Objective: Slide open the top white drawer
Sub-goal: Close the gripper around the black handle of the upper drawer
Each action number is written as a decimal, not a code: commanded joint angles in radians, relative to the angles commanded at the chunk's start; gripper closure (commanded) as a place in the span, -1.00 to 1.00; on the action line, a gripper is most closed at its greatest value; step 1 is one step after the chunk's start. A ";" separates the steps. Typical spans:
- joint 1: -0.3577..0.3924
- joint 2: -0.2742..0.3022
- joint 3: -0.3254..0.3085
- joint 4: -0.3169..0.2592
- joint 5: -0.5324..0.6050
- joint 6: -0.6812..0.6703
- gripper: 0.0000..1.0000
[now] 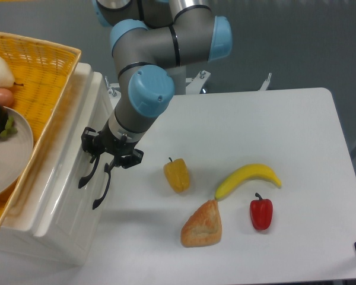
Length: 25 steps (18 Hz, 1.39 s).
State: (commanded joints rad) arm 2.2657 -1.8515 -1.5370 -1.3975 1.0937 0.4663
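At the left of the frame stands the glossy cream-white plastic cabinet, and its top white drawer (68,160) looks shut, its black curved bar handle (86,172) just left of the lower drawer's matching handle (102,189). The black two-finger gripper (110,158) sits at the upper ends of both handles, fingers parted; whether they bracket the top bar cannot be told. To do this well, I judge the fingers should centre on the leftmost bar alone, close firmly, then pull straight out toward the table's open middle, without twisting.
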 joint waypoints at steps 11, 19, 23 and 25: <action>0.000 0.002 0.000 0.000 0.000 -0.005 0.27; 0.000 0.002 0.000 0.000 -0.002 -0.005 0.23; 0.002 0.003 0.000 0.000 0.000 -0.005 0.23; 0.002 0.005 0.000 0.000 0.000 -0.006 0.27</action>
State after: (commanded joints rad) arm 2.2672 -1.8469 -1.5370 -1.3975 1.0937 0.4602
